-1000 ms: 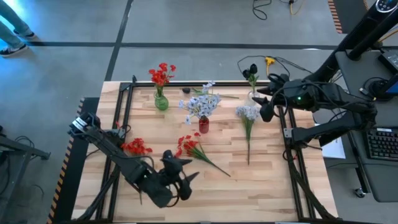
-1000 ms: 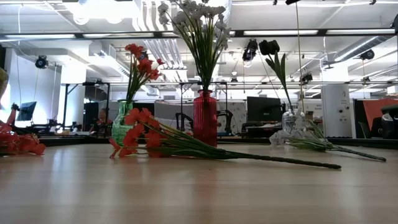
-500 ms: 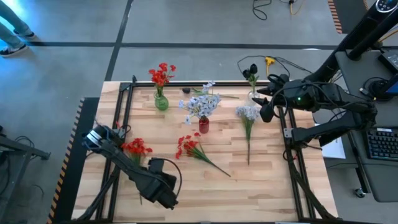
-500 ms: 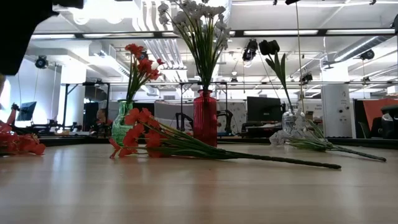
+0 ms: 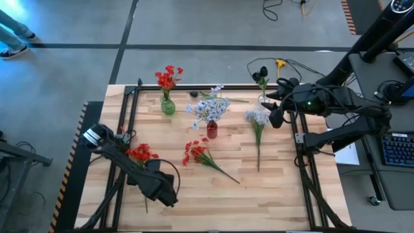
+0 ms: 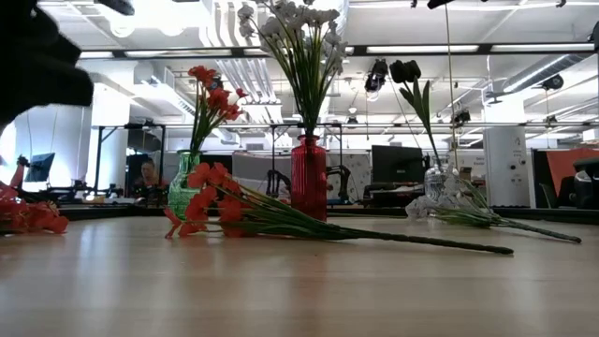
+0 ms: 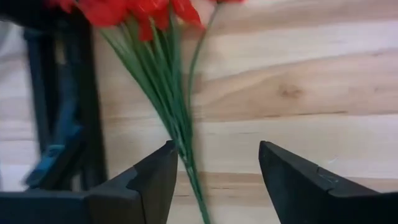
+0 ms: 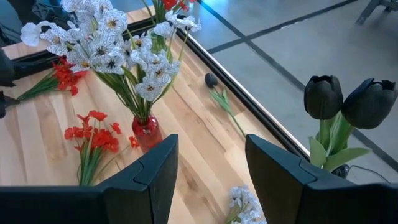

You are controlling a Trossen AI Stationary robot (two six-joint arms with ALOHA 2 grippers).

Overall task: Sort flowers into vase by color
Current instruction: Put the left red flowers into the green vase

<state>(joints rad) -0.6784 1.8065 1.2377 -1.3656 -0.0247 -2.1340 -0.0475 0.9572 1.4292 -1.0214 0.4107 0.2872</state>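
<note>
Near the table's left edge: a loose bunch of red artificial flowers on thin green stalks (image 5: 141, 153) lies flat on the pale wooden plank table (image 5: 272, 188).
Left gripper (image 7: 214, 177): hovers over that bunch's stalks, fingers apart, nothing held.
Second red bunch (image 5: 197, 154): flat at mid-table, just in front of the red glass vase (image 5: 211, 129) of pale blue-white flowers.
Green glass vase (image 5: 167, 105): holds red blooms, far side.
Right gripper (image 8: 208, 180): spread, empty, near the dark tulip buds (image 8: 347, 99).
</note>
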